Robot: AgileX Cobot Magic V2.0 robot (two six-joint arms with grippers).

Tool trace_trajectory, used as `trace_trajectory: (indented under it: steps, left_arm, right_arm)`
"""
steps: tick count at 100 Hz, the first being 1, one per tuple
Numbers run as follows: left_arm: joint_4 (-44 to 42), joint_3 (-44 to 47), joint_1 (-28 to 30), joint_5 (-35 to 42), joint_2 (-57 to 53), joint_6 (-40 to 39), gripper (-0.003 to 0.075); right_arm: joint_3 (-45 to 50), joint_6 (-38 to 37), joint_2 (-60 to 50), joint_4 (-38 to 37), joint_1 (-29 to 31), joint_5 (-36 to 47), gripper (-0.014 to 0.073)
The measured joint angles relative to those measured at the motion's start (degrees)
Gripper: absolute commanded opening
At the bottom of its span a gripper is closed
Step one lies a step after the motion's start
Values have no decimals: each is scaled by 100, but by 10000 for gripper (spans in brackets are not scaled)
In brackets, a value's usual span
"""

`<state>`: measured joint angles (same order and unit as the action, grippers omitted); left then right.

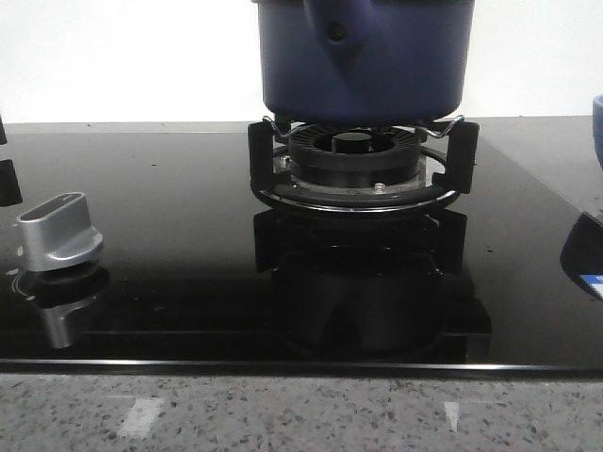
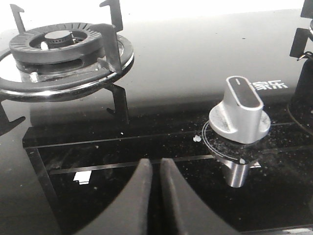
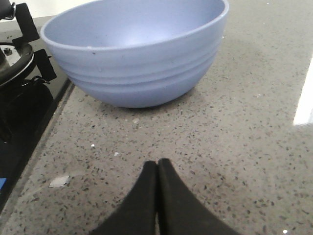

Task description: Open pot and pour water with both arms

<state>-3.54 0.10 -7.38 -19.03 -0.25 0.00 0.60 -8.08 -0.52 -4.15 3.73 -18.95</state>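
Sits top centre of the front view, on the burner [image 1: 356, 155]: pot [image 1: 363, 61], probably heavy, rigid, smooth-walled. Best gripped at the handle mount [image 1: 336, 28]. Left gripper [image 2: 152, 169] and right gripper [image 3: 157, 169]: fingers together, empty.

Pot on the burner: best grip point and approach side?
Take the pot by its handle mount, the only protruding part showing; it faces the robot, so come in from the front. The wall is too wide for a pincer. The lid is out of frame.
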Motion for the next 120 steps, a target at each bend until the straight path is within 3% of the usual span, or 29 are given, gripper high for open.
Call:
trace_trajectory:
  steps: [89,99,120]
  left_arm:
    - [0,0,0,0,0,0,-20]
    - [0,0,0,0,0,0,-20]
    - [0,0,0,0,0,0,-20]
  right_arm:
    - [0,0,0,-110,0,29,-74]
    - [0,0,0,-212,0,392,-74]
    - [0,0,0,11,0,2192,-74]
